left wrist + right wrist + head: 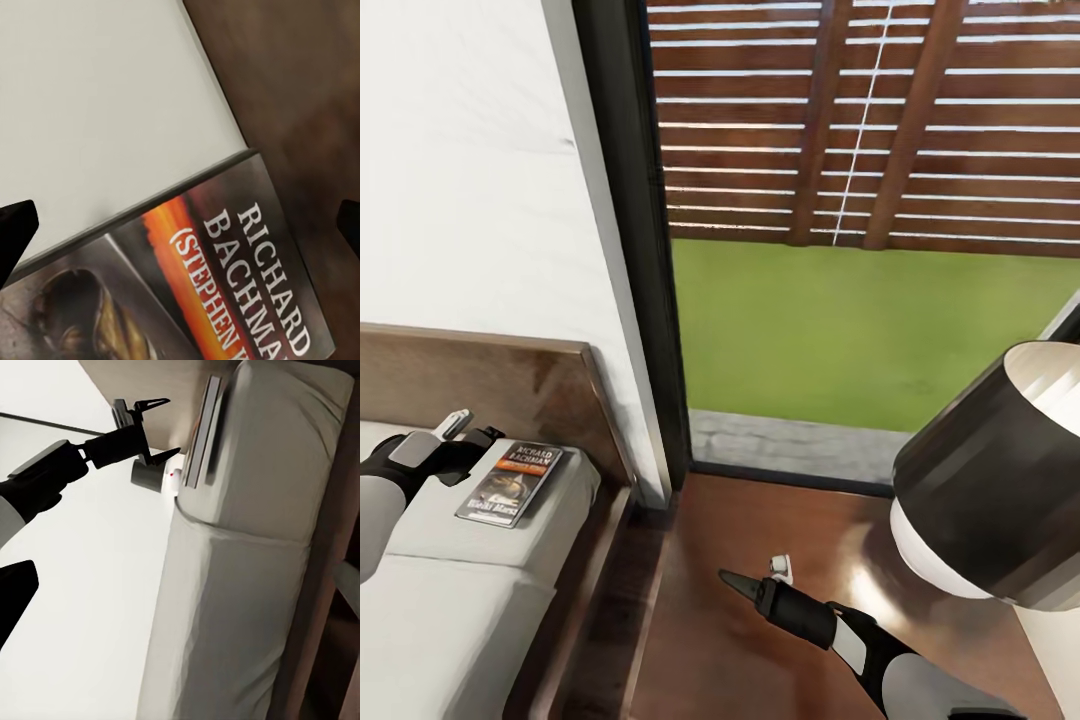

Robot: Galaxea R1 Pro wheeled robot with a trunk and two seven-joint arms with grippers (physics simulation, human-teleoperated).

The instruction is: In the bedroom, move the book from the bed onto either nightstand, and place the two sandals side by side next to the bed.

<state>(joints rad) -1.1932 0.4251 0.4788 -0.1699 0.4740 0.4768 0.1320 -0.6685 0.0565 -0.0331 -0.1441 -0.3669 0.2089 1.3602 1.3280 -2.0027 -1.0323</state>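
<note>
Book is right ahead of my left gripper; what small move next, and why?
Probably ease the left gripper forward and down over the book. Its fingers look open and beside the book's top edge, not touching, while the book lies flat on the bed near the headboard.

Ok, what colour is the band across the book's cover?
Orange, fading to red, across the dark cover of the book; clearest in the left wrist view.

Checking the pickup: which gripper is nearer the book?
Left. The left gripper is open right beside the book on the bed; the right gripper is over the nightstand.
</note>
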